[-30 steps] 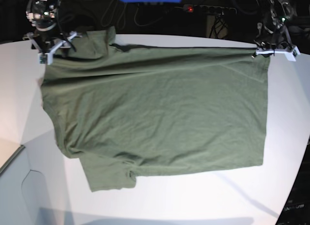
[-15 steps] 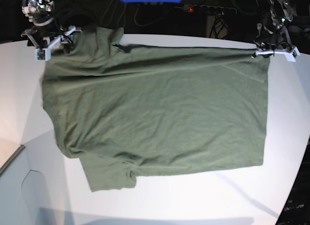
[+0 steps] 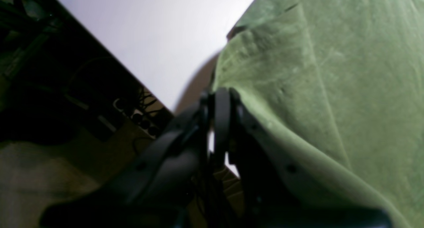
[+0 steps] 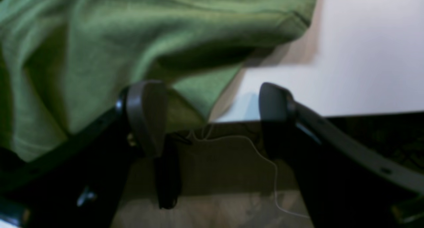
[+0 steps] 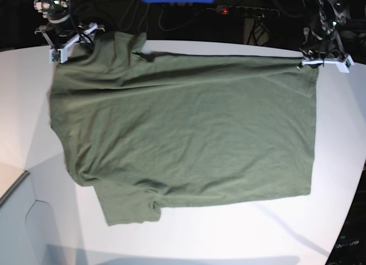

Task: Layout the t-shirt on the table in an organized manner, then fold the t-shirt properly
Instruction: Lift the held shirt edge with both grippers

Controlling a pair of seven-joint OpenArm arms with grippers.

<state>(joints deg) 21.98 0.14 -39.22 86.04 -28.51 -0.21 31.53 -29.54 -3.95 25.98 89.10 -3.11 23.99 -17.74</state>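
The t-shirt (image 5: 183, 133) lies spread across the white counter (image 5: 229, 236), its body wide and mostly flat, one sleeve sticking out at the near left and a few soft wrinkles along the far edge. This looks like the laying-out step, close to done.

The left gripper (image 5: 325, 61), at the far right corner, has its jaws pinched tight on the shirt's hem corner; the wrist view shows cloth draped from between them. The right gripper (image 5: 67, 43), at the far left by the shoulder, stands with its jaws spread wide and holds nothing, with the cloth edge lying just beyond its pads (image 4: 145, 115).

Next, I judge, the far left corner and near sleeve need smoothing, the left jaws must let go, and then a first fold can begin, with both jaws taking matching corners.
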